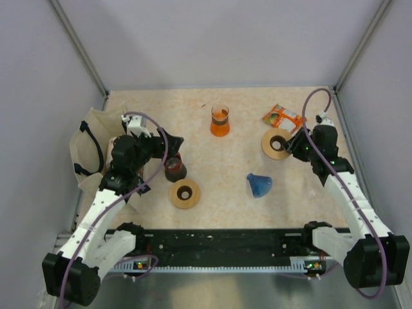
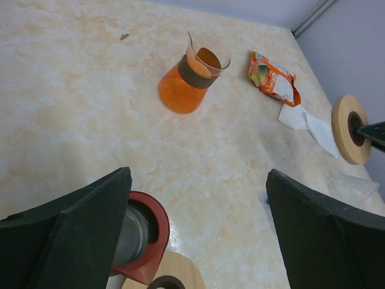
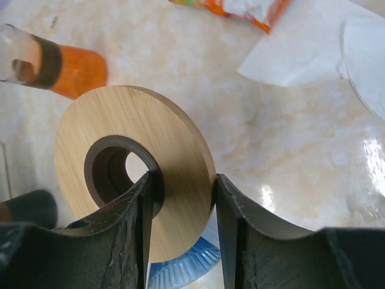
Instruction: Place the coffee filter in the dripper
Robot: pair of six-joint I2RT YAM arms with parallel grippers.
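Note:
The white paper coffee filter (image 2: 307,122) (image 3: 299,52) lies flat on the table beside an orange packet (image 1: 282,118). A blue fluted dripper (image 1: 259,185) rests on its side in the middle right and shows under the ring in the right wrist view (image 3: 180,268). My right gripper (image 1: 288,145) (image 3: 182,179) is shut on a wooden ring (image 1: 275,143) (image 3: 180,144), one finger through its hole and the other on its outer rim. My left gripper (image 1: 172,151) (image 2: 198,174) hangs open over the table, holding nothing.
An orange glass carafe (image 1: 219,120) (image 2: 191,75) stands at the back centre. A red-rimmed cup (image 1: 174,168) (image 2: 144,238) and a second wooden ring (image 1: 185,193) sit by my left fingers. A clear plastic piece (image 2: 354,186) lies at the right. A canvas bag (image 1: 90,151) fills the left edge.

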